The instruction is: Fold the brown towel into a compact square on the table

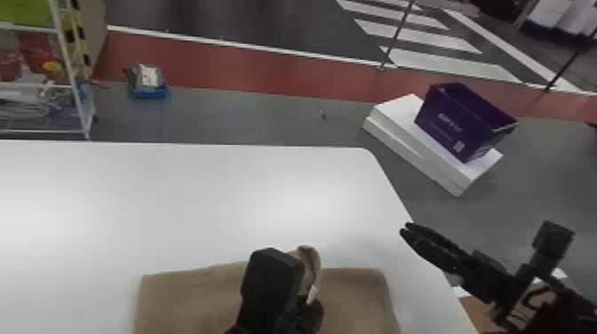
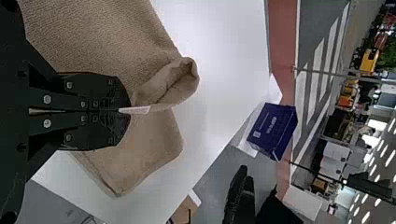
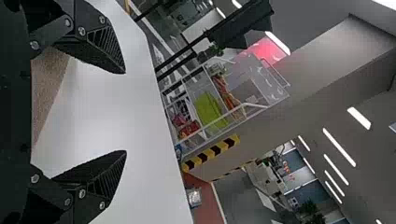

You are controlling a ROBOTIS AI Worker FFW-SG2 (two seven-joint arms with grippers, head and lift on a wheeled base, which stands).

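- The brown towel [image 1: 191,297] lies spread across the near part of the white table [image 1: 177,191], one portion drawn up into a rounded, hollow fold.
- The left gripper [image 1: 312,302], above the cloth, holds its jaws pressed together on the towel, the raised fold curling up just beyond the fingertips.
- A small white tag [image 2: 134,110] juts from the tips of those jaws against the brown fabric.
- The right gripper [image 1: 405,229] appears by the table's right edge, apart from the towel, its jaws spread wide with white tabletop visible between them in the right wrist view.
- Beyond the table's far right corner, a purple box [image 1: 448,120] sits on a white box [image 1: 395,111] on the gray floor [image 1: 546,177].
- At far left stands a white-framed rack [image 1: 66,53]; near it, a blue container [image 1: 150,92] rests on the floor.
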